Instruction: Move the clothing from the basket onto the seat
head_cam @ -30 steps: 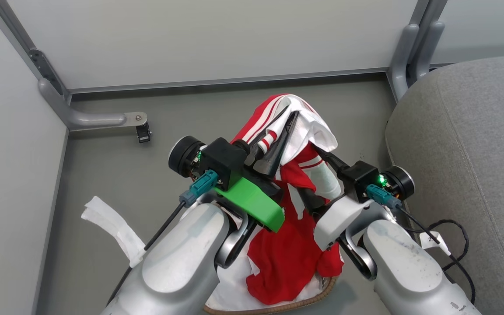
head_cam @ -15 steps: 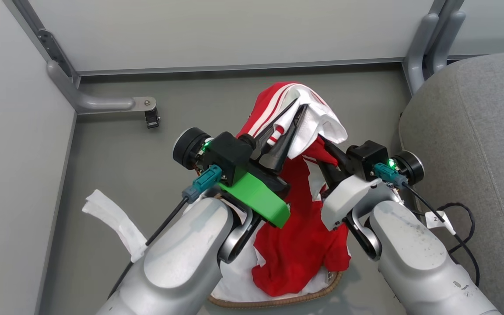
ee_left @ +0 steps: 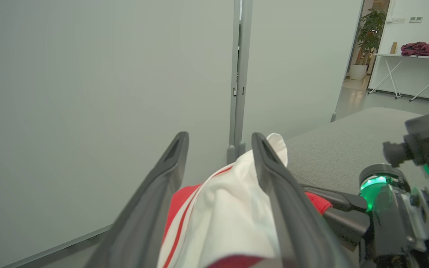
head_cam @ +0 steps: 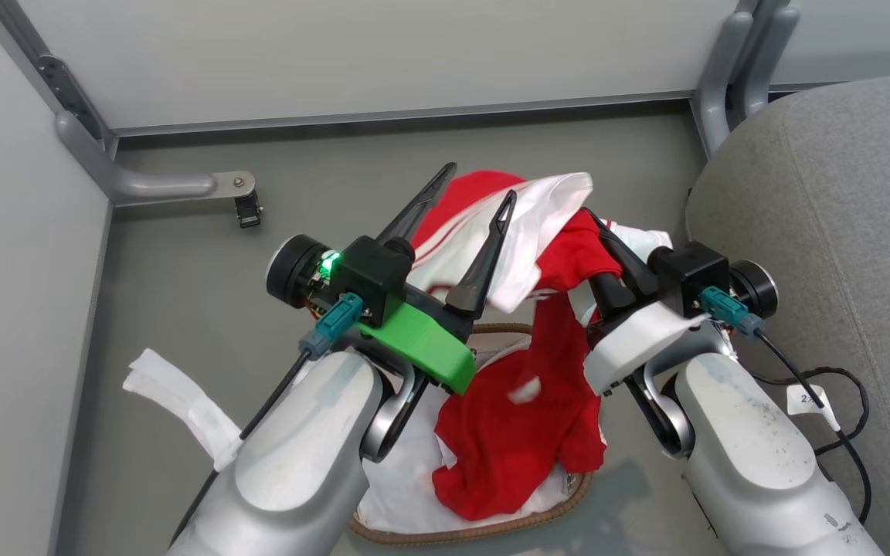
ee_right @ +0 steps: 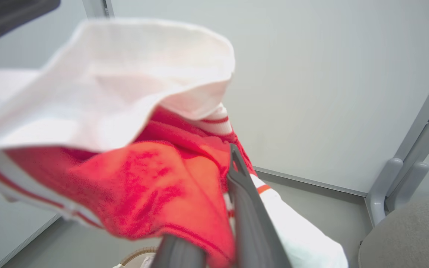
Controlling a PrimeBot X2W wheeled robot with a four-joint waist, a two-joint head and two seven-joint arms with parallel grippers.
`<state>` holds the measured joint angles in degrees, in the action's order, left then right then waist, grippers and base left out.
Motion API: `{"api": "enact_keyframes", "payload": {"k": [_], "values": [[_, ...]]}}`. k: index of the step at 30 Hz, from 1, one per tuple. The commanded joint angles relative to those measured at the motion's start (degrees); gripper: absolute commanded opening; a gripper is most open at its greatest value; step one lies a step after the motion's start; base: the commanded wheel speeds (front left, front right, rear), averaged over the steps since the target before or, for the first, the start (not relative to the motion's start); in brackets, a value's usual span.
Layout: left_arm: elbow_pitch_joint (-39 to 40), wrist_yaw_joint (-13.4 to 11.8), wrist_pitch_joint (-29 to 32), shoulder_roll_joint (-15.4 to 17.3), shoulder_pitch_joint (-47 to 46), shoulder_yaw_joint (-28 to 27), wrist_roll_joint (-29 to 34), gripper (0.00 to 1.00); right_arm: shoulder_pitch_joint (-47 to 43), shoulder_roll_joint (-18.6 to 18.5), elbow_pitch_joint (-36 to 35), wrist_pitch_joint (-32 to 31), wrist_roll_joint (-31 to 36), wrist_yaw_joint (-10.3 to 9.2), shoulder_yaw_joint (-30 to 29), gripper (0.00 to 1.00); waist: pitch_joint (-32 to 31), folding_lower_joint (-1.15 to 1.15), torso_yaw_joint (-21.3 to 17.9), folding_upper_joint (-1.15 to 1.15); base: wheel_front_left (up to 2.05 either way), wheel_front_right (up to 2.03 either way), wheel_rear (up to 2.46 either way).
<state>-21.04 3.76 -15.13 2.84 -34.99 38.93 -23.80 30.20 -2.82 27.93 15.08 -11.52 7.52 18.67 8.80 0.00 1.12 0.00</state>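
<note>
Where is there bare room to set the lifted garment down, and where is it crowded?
The seat, right of the black cable, is bare where it shows. The floor between the partition foot and the basket is free. Crowded: that cable's stretch of floor, and the white cloth strip at left.

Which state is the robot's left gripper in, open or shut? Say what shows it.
Open. The left gripper has its two fingers wide apart; the red-and-white garment lies between them, not pinched.

Cable tag (head_cam: 808, 399): partly legible "2"
</note>
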Motion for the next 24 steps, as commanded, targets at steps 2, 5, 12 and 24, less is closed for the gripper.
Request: {"api": "enact_keyframes", "payload": {"k": [2, 5, 12, 24], "values": [[-1.09, 0.23, -0.03, 0.14, 1.7, -1.38, 1.92, 1.0, -1.7, -0.26, -1.87, 0.14, -0.2, -0.07, -0.87, 0.0, 0.27, 0.0, -1.95, 0.0, 0.0, 0.0, 0.0], [-2.18, 0.72, -0.01, 0.45, 3.3, -3.01, 4.44, 1.0, -3.01, -0.24, -3.98, 0.15, -0.62, -0.07, -1.97, 0.0, 0.32, 0.0, -4.41, 0.0, 0.0, 0.0, 0.0], [-2.85, 1.87, 0.0, 0.99, 7.23, -6.08, 9.21, 1.0, -5.07, -0.23, -7.6, 0.15, -0.57, -0.06, -3.78, 0.0, 0.48, 0.0, -12.23, 0.0, 0.0, 0.0, 0.0], [-1.51, 3.28, 0.0, 0.94, 13.4, -10.34, 12.56, 1.0, -8.0, -0.22, -11.59, 0.15, -2.31, -0.06, -5.38, 0.0, 0.22, 0.0, -27.36, 0.0, 0.0, 0.0, 0.0]]}}
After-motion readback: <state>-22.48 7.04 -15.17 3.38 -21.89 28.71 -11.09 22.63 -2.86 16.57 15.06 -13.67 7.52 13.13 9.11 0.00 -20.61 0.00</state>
